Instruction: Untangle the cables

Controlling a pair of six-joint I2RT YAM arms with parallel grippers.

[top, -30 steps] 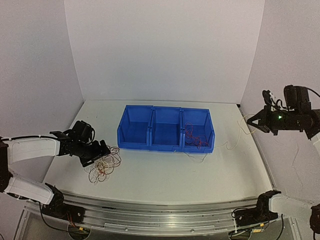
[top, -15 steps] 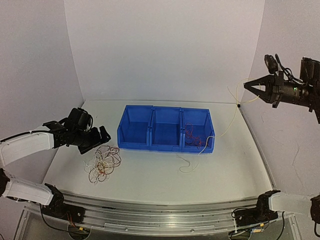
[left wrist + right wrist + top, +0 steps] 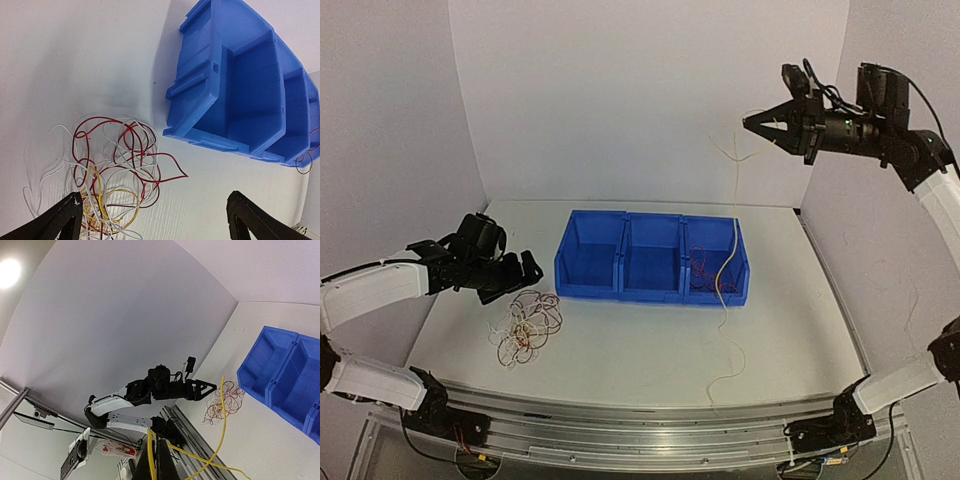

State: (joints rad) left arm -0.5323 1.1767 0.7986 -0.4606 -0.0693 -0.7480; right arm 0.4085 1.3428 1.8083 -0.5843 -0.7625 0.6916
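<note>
Lift yellow cable [image 3: 736,215], pinched in right pincer [image 3: 751,122], clear of binned red wires [image 3: 705,268]; poise wide left pincer [image 3: 153,200] over tangle [image 3: 110,170]

No text, label, brand, number or sign can be read in any view; the only candidate, a small red-and-white patch [image 3: 119,448] beside the left arm's base at the near edge of the table, seen from the right wrist, is too blurred to make out.
</note>
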